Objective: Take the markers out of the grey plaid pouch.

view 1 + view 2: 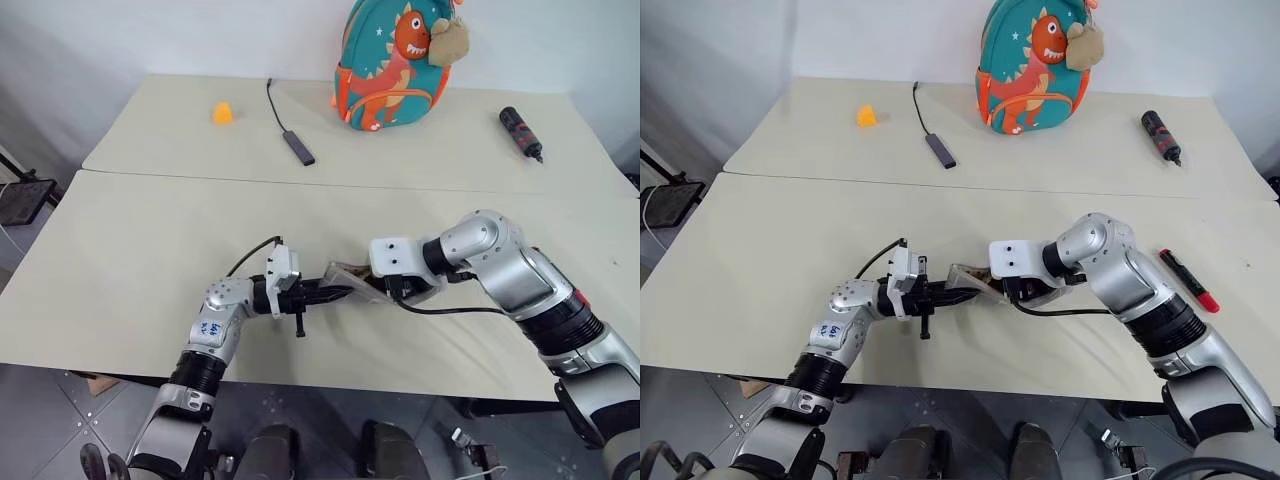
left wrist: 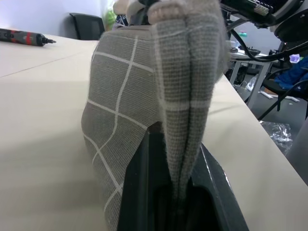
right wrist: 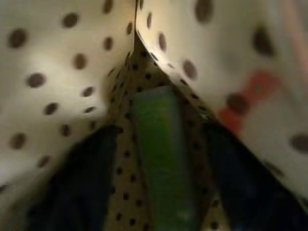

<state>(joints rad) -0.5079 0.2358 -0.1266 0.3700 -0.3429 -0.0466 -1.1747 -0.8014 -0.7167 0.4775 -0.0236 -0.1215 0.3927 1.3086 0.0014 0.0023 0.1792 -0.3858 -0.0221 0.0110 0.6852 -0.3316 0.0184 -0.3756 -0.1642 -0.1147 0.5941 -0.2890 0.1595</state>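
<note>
Both end effectors: left (image 2: 179, 192) pinches grey plaid pouch (image 2: 144, 96), right (image 3: 159, 159) spread inside it.

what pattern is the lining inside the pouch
Beige with dark dots, seen best in the right wrist view, looking into the grey plaid pouch at its lining.

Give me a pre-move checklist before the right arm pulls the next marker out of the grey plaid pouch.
1. Left gripper clamped on the grey plaid pouch: ok, jaws shut on a fold of fabric.
2. Right gripper inside the pouch: ok, the right wrist view looks at dotted lining.
3. Marker between the jaws: ok, a green marker lies between the dark fingers.
4. Jaws closed on it: not ok, both stand clear of it.
5. Red marker already out on the table: ok.
</note>
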